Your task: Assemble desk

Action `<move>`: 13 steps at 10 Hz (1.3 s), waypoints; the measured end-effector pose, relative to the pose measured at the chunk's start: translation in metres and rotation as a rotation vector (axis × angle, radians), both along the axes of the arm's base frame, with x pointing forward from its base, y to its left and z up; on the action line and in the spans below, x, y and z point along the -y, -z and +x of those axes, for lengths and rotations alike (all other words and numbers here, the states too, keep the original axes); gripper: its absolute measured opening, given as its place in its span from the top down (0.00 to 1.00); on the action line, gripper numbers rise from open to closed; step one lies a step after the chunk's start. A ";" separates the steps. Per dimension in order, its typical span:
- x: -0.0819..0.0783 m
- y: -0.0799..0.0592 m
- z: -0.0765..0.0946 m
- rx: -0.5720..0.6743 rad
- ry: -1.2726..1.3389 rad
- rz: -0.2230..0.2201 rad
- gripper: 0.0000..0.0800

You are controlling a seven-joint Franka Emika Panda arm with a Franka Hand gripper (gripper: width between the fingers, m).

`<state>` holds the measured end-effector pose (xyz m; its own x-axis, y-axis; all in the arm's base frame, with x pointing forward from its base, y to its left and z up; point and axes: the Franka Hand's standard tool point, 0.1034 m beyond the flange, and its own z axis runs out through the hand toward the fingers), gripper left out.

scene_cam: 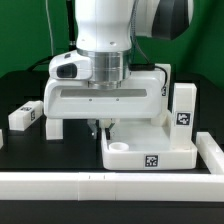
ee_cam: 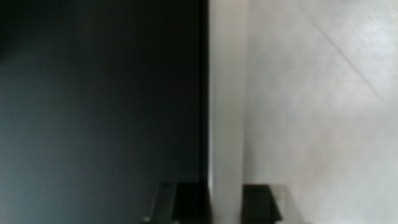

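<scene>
1. First, a long white rail runs along the front of the black tabletop, from nine to three o'clock in the exterior view.
2. Just behind it, toward four o'clock in that view, lies the desk slab. Its tagged front edge faces the rail, and there is a round hole near its front corner.
3. The jaws come straight down at the slab's nine o'clock edge. The wrist view shows one finger on each side of the thin raised rim, clamped on it.
4. An upright tagged leg stands at the slab's three o'clock side.
5. Farther off at nine o'clock, a loose leg lies on the tabletop, well apart from the slab.
</scene>
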<state>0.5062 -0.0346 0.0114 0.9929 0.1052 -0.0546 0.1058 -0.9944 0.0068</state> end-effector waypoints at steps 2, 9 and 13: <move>-0.004 0.000 0.002 -0.001 -0.079 -0.006 0.92; -0.004 -0.001 0.034 0.008 -0.614 -0.048 0.92; 0.002 -0.001 0.033 -0.012 -0.804 -0.054 0.92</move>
<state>0.5395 -0.0369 0.0127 0.6136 0.7845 -0.0899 0.7894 -0.6121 0.0471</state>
